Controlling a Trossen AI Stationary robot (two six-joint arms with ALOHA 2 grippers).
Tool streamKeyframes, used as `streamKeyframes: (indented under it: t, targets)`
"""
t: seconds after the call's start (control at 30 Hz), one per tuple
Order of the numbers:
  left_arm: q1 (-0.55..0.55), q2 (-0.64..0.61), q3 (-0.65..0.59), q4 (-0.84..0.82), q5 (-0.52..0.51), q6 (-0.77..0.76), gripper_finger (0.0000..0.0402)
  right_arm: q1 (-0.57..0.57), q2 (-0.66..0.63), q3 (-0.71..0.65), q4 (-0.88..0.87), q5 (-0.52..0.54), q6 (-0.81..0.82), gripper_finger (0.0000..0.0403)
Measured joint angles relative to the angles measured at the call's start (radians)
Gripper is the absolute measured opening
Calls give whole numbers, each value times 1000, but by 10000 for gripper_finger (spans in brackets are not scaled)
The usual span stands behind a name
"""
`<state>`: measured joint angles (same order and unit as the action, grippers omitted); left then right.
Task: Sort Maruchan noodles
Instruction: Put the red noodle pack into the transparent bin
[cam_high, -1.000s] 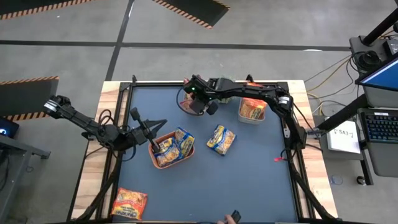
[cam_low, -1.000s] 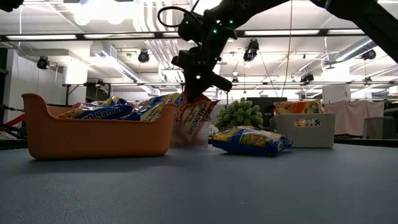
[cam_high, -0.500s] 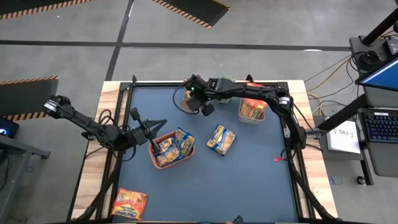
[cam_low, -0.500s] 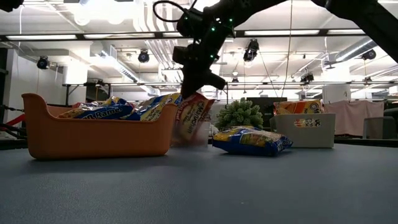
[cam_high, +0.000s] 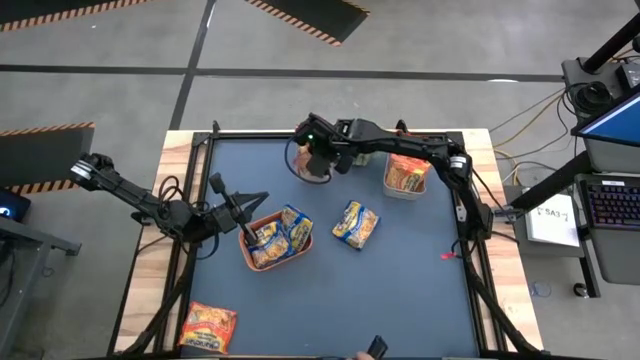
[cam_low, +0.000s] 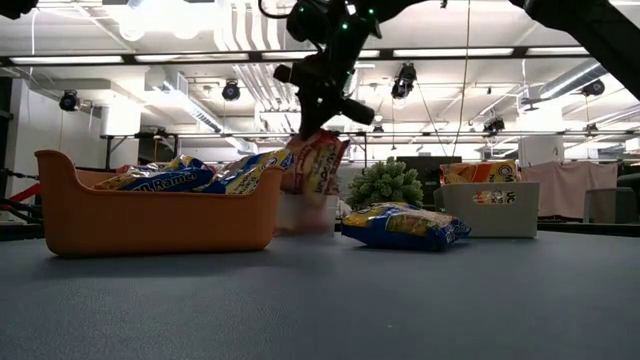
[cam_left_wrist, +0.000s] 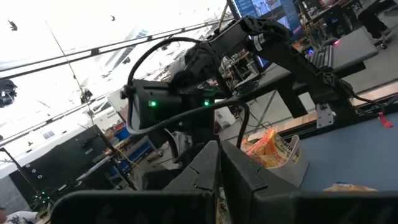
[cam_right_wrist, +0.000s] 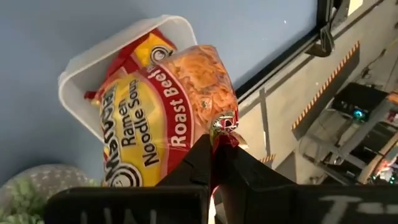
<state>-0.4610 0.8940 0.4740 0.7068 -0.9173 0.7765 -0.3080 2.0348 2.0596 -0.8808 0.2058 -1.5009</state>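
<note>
Industrial lab hall, hazard-striped floor (cam_high: 300, 15), ceiling lights (cam_low: 150, 18), workstation keyboard (cam_high: 612, 204)

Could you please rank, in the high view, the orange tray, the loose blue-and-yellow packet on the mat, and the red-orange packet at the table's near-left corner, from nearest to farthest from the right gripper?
Measured from the right gripper, shut on a Roast Beef ramen packet at the table's far side:
1. Loose blue-and-yellow crinkly packet, mid-mat; the next is nearly level with it, so this order is tentative.
2. Orange plastic tray, left of centre.
3. Red-orange packet, near-left corner, clearly farthest.
</note>
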Motion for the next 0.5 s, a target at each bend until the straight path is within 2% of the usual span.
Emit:
streamKeyframes:
  t: [0.2, 0.5]
  targets:
    - [0, 0, 0, -2, 0, 0, 0, 13, 5, -21, -61, -3, -3, 8]
    - [0, 0, 0, -4, 2, 0, 0, 27, 85, -30, -18, 6, -1, 8]
